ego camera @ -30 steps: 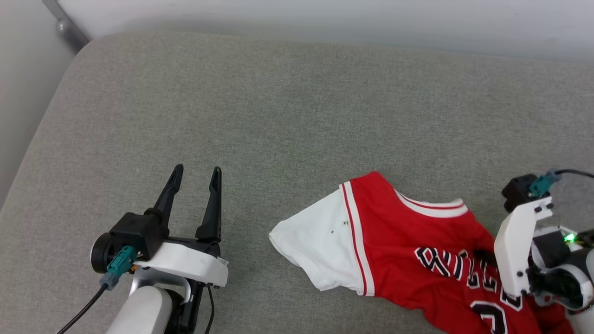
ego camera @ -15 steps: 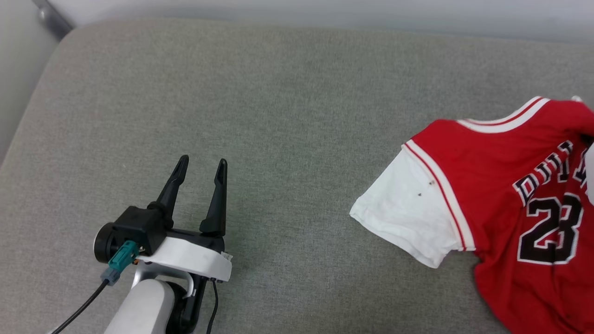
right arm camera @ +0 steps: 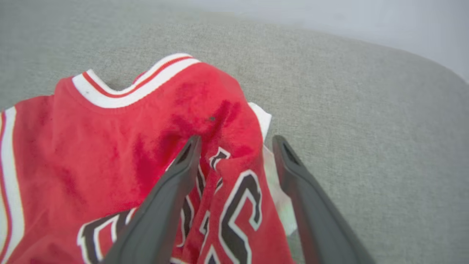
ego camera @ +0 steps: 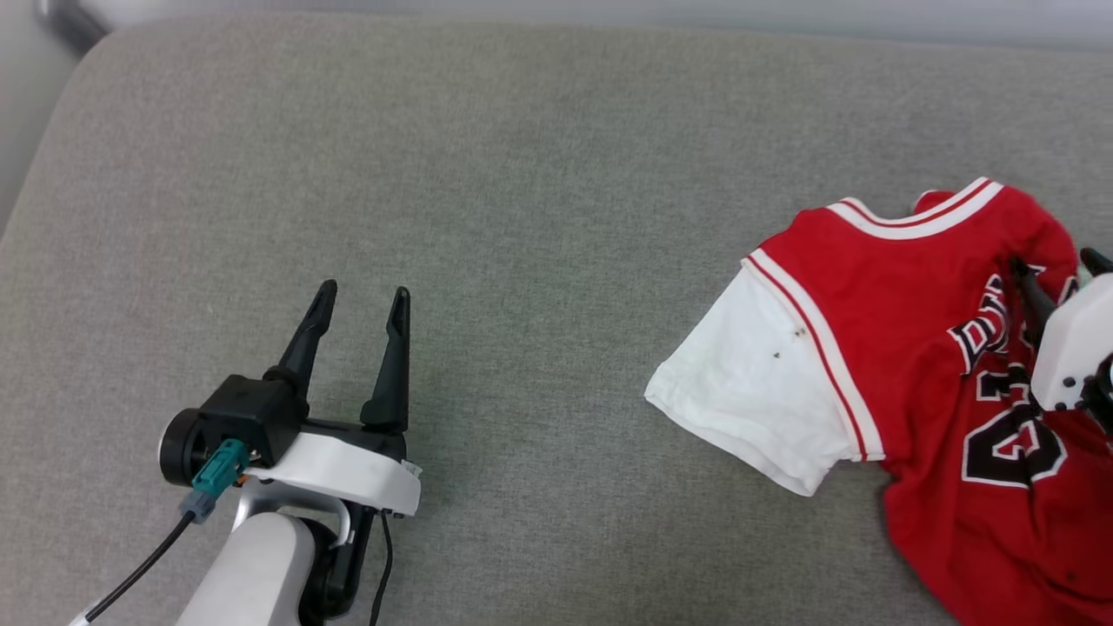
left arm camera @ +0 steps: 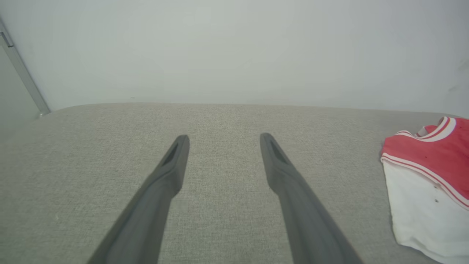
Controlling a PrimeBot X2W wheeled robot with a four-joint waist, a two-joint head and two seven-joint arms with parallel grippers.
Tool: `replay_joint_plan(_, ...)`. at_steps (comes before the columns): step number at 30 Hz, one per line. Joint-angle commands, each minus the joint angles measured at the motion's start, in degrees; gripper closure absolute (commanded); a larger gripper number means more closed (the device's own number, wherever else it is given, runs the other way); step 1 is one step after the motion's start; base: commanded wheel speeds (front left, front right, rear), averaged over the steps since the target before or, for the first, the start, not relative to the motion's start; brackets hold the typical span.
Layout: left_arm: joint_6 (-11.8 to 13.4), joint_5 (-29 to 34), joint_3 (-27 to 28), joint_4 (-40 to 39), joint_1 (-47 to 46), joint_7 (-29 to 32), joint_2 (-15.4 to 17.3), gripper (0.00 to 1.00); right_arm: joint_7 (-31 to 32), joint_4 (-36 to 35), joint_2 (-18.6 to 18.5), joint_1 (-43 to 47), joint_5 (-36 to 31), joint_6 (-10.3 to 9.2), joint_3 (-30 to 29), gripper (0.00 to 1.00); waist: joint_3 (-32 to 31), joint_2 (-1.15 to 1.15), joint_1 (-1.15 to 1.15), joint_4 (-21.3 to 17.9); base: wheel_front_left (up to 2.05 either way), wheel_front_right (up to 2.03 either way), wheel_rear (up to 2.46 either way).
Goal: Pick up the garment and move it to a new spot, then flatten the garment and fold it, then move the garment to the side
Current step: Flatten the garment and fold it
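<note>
Grey woven fabric covers a wide cushion (ego camera: 556, 217) with rounded corners, and a pale wall (left arm camera: 234, 47) stands behind its far edge

At the right edge of the head view the right tool (ego camera: 1056, 265) reaches over the garment (ego camera: 869, 322). The right wrist view shows this tool (right arm camera: 236, 139) with its two dark fingers spread wide. A raised ridge of the red cloth (right arm camera: 110, 146) runs up between them. The cloth lies against the inner side of one finger, while the other finger stands over a bit of white fabric and the bare cushion. The fingers are not pinched together on the cloth.

The garment lies rumpled on the right part of the cushion, front side up. Its black white-outlined lettering (ego camera: 983, 335) is creased and partly hidden by the tool's white housing. The striped collar (ego camera: 922, 222) points toward the far edge. One white sleeve (ego camera: 748, 391) lies spread flat toward the middle of the cushion.

Well apart from the garment, at the lower left of the head view, the left tool (ego camera: 363, 291) hangs over bare cushion. Its fingers are parted wide with nothing between them. In the left wrist view (left arm camera: 224, 136) the sleeve and red shoulder (left arm camera: 432, 146) sit off at the right edge
</note>
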Motion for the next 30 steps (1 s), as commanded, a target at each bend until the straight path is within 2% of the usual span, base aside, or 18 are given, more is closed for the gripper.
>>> replay_joint_plan(1, 0.22, 0.20, 0.13, 0.08, 0.43, -0.22, 0.23, 0.00, -2.17, -0.27, 0.52, 1.36, -0.26, -0.04, -0.62, 0.00, -1.42, 0.00, -0.01, -0.81, 0.00, 0.00, 0.00)
replay_joint_plan(4, 0.73, -0.07, 0.51, 0.20, 1.51, 0.01, 0.76, 0.00, -7.60, -2.51, 2.30, 3.61, -0.98, -0.04, -2.51, 0.00, -3.76, 0.00, -0.01, -1.81, 0.00, 0.00, 0.00)
replay_joint_plan(6, 1.59, -0.61, 0.83, -0.03, 3.78, 0.65, 1.39, 0.00, -15.39, -10.67, 6.55, 10.94, -3.01, -0.04, -6.64, 0.00, -8.49, 0.00, -0.01, -3.49, 0.00, 0.00, 0.00)
replay_joint_plan(7, 1.78, -0.68, 0.78, -0.13, 4.15, 0.93, 1.43, 0.00, -16.10, -12.28, 7.33, 12.40, -3.24, -0.04, -7.24, 0.00, -9.19, 0.00, -0.01, -3.67, 0.00, 0.00, 0.00)
replay_joint_plan(13, 2.53, -0.99, 0.65, -1.09, 6.36, 2.01, 2.06, 0.00, -18.41, -21.66, 12.12, 21.76, -4.09, -0.04, -8.91, 0.00, -12.53, 0.00, -0.01, -4.51, 0.00, 0.00, 0.00)
replay_joint_plan(19, 3.31, -1.57, 0.95, -1.74, 8.31, 2.84, 2.68, 0.00, -19.38, -28.91, 16.10, 29.30, -5.19, -0.04, -7.17, 0.00, -14.08, 0.00, -0.01, -5.53, 0.00, 0.00, 0.00)
replay_joint_plan(26, 3.71, -1.87, 0.60, -1.15, 8.09, 4.11, 2.92, 0.00, -19.61, -32.59, 18.09, 33.84, -5.35, -0.04, -4.18, 0.00, -14.53, 0.00, -0.01, -7.18, 0.00, 0.00, 0.00)
replay_joint_plan(30, 2.84, -1.74, -0.79, -0.32, 5.67, 5.96, 2.51, 0.00, -19.50, -33.84, 18.54, 34.71, -6.11, -0.04, -2.64, 0.00, -14.25, 0.00, -0.01, -8.18, 0.00, 0.00, 0.00)
